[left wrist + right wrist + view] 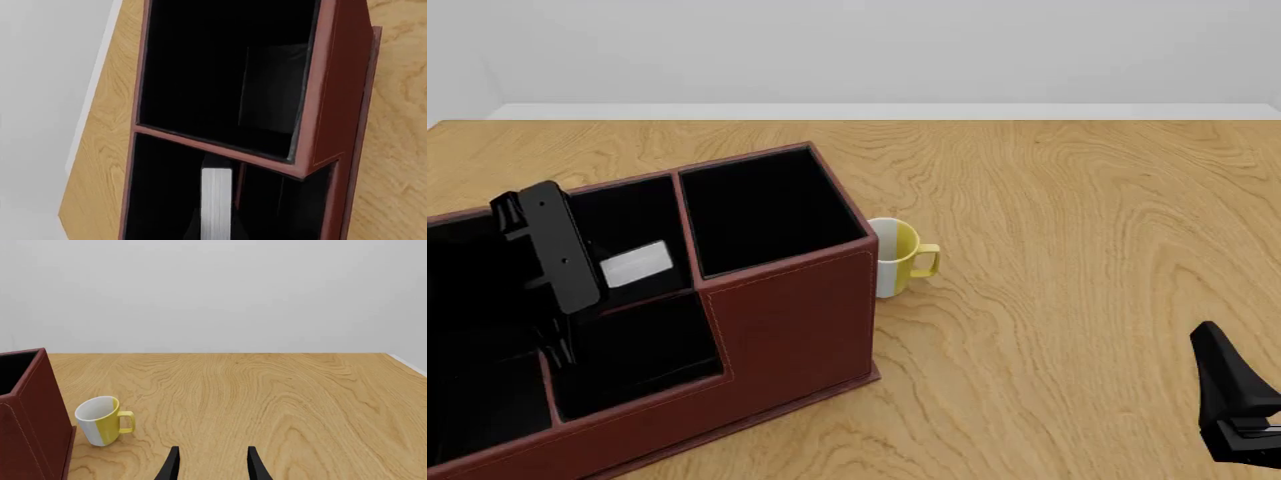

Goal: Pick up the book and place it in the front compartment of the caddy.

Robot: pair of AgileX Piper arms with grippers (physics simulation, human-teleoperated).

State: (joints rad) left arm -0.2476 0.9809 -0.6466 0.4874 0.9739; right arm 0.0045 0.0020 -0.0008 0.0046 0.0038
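Standing on edge, book [217, 202] sits between left jaws inside caddy [787, 320].

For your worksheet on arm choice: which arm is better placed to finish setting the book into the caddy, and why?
Left. The left gripper is over the caddy with the book between its fingers; the right gripper is open, away to the right of the mug.

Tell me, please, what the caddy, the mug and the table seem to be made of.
The caddy looks like red-brown leather or imitation leather, matte, with pale stitching along its edges; its inside is plain black. The mug looks like glazed ceramic, yellow and white, smooth, though plastic is possible. The table looks like light varnished wood with swirling grain; a printed veneer cannot be excluded.
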